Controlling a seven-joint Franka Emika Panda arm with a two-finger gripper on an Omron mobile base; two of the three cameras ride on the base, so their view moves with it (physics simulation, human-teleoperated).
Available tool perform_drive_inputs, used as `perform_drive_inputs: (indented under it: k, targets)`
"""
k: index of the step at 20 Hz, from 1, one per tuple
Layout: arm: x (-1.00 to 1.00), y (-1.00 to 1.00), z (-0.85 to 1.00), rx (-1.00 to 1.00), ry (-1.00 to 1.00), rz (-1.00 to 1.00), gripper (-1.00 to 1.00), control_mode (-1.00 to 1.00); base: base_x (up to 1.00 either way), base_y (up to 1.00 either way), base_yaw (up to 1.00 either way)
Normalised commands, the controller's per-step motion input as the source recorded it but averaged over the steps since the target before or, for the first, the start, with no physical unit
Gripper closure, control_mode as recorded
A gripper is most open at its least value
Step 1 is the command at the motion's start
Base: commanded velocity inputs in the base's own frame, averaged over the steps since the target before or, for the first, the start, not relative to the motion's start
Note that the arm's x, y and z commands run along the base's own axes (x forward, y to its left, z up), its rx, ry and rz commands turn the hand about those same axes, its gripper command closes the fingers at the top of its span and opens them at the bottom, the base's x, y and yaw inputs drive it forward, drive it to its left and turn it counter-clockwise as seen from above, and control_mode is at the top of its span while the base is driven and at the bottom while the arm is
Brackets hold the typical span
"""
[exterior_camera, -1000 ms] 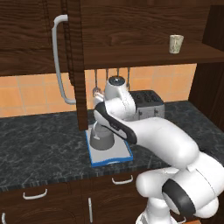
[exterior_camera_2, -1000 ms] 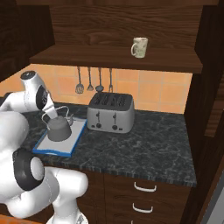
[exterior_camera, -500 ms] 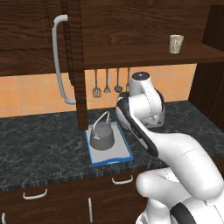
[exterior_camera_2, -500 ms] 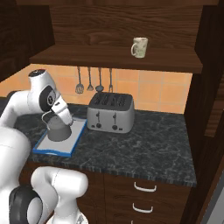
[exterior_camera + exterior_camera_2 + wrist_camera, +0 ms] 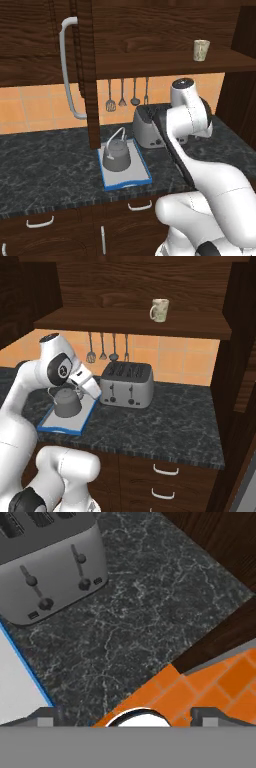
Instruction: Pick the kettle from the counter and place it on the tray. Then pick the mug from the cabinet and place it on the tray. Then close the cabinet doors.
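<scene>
The kettle [image 5: 116, 155], squat and dark grey with a thin arched wire handle, sits on the blue-rimmed tray [image 5: 143, 171] near the counter's [image 5: 45, 160] front edge in the left base view, so the first placement looks done. The mug [image 5: 201, 50] stands on the cabinet [image 5: 165, 30] shelf, one cabinet door [image 5: 40, 45] swung open; both remain to handle.

In the right base view, the cream speckled mug [image 5: 159, 310] stands alone on the shelf, above the silver toaster [image 5: 126, 384]. The kettle [image 5: 67, 402] stands upright on the tray [image 5: 80, 423].

In the hand view, the gripper [image 5: 127, 714] is spread wide, holding nothing, over bare counter [image 5: 150, 607] beside the toaster [image 5: 50, 567].
</scene>
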Motion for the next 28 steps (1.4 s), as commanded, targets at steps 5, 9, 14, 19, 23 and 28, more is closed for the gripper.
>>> perform_drive_inputs:
  k: [5,9,14,19,23,28]
  targets:
    - [-0.03,-0.71,1.00,-0.07,-0.11,0.03,-1.00,-1.00,0.00,0.00,0.00]
    - [0.27,-0.44,1.00,-0.07,-0.02,0.03,-1.00,-1.00,0.00,0.00,0.00]
    - [0.38,-0.04,0.72,0.00,-0.27,0.11,-1.00,-1.00,0.00,0.00,0.00]
    - [0.19,0.00,0.43,0.00,-0.43,0.15,-1.00,-1.00,0.00,0.00,0.00]
    - [0.01,0.00,-0.24,-0.19,-0.23,0.02,-1.00,-1.00,0.00,0.00,0.00]
    - [0.00,0.00,0.05,-0.05,0.00,0.00,-1.00,-1.00,0.00,0.00,0.00]
